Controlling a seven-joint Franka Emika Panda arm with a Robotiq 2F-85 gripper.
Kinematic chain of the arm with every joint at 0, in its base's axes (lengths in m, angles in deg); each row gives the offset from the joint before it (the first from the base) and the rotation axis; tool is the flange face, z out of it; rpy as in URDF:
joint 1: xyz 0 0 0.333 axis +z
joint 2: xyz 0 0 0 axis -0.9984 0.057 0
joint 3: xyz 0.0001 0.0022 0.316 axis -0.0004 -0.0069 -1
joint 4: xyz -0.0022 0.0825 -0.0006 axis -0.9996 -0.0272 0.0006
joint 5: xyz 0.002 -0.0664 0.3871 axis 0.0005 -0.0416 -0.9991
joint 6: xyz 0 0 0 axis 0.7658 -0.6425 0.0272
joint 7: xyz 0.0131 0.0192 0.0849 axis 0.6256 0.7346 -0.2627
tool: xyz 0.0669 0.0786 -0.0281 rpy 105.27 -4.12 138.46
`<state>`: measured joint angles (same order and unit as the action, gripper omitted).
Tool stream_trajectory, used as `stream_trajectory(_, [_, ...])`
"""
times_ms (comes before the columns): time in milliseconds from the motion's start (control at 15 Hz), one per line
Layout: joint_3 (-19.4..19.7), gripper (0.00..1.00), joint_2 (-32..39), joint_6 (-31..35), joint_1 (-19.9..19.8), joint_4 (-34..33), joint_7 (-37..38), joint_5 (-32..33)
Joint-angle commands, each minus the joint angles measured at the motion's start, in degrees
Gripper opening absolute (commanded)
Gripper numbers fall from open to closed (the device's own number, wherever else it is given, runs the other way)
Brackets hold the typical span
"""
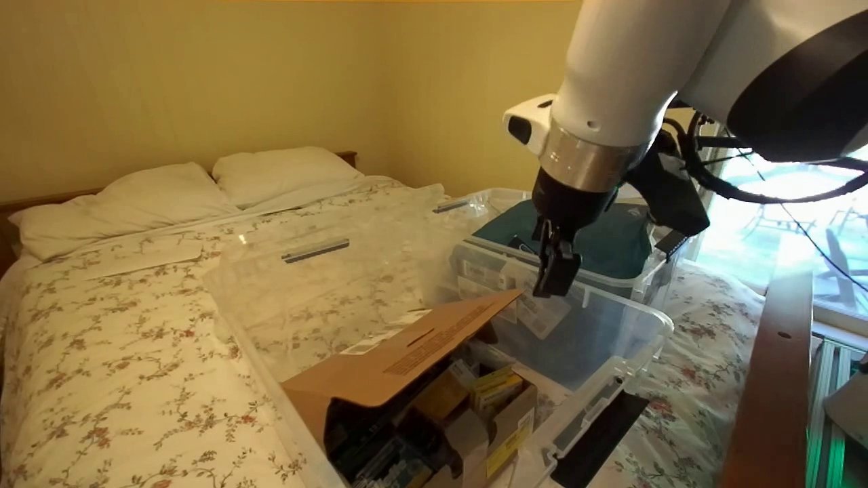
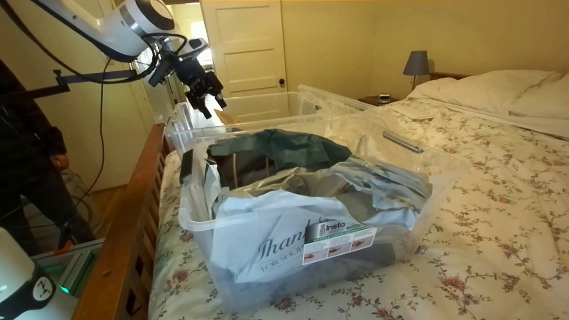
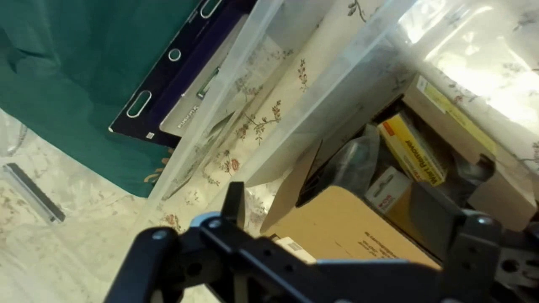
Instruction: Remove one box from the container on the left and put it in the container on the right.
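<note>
Wrist view: "Wart Remover" reads across a yellow box (image 3: 412, 148) | In an exterior view: a bag (image 2: 275, 229) carries "Thank" and "FOR SHOP", the label (image 2: 341, 243) before it "Insta" | Wrist view: carton (image 3: 337, 223) print too small to read

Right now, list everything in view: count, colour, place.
Containers: two, clear, neighbouring
Bed: one, floral cream cover, beneath containers
Cardboard box: one, brown, in one container
Wart Remover box: one, yellow, inside cardboard box
Other packages: several, mixed colours, also inside
Soft item: one, dark green, other container
Bags: count unclear, mostly pale, same container
Flat package: one, purple, same container
Pillows: two, white, bed's head
Lamp: one, grey, near pillows
Door: one, cream, background
Bed rail: one, brown, bedside
Person: one, dark clothes, past rail
Robot arm: one, white, over bed
Gripper: one, black, open, above containers
</note>
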<state>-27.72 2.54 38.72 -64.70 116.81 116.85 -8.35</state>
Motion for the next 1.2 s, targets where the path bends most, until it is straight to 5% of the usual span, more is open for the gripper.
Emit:
stream_trajectory(0, [1.42, 1.00, 7.12, -9.62, 4.60, -6.72, 3.02, -2.59])
stream_trajectory(133, [1.80, 1.00, 8.46, -9.79, 5.94, -7.93, 0.42, -8.85])
stream_trajectory(533, [3.20, 1.00, 9.80, 7.34, 6.09, -7.29, -9.79, -22.13])
stream_trajectory(867, [4.94, 1.00, 8.03, 4.28, 8.58, -6.52, -6.78, -18.88])
stream_trajectory(1133, [8.83, 1.00, 11.92, 13.12, 10.86, -6.50, 9.06, -13.69])
